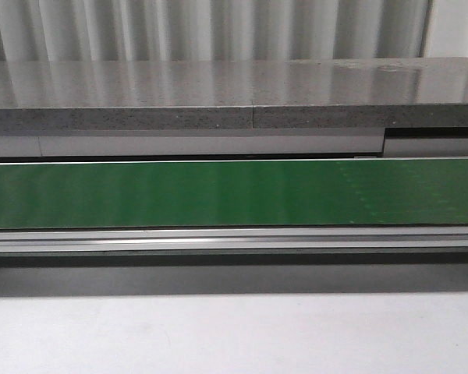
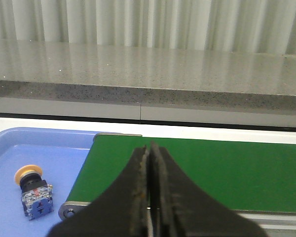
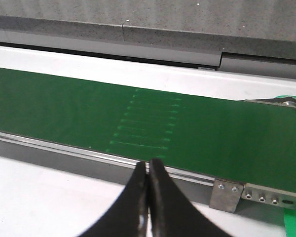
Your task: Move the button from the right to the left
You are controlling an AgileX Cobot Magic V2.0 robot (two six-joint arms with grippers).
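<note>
The button lies on its side in a blue tray in the left wrist view, with its yellow-orange cap, black collar and blue-and-clear body showing. My left gripper is shut and empty, over the near edge of the green conveyor belt, to the right of the button and apart from it. My right gripper is shut and empty, in front of the belt's metal side rail. The button and both grippers are out of the front view.
The green belt runs across the front view between a grey stone ledge behind and a metal rail in front. The belt's right end bracket and a green strap show in the right wrist view.
</note>
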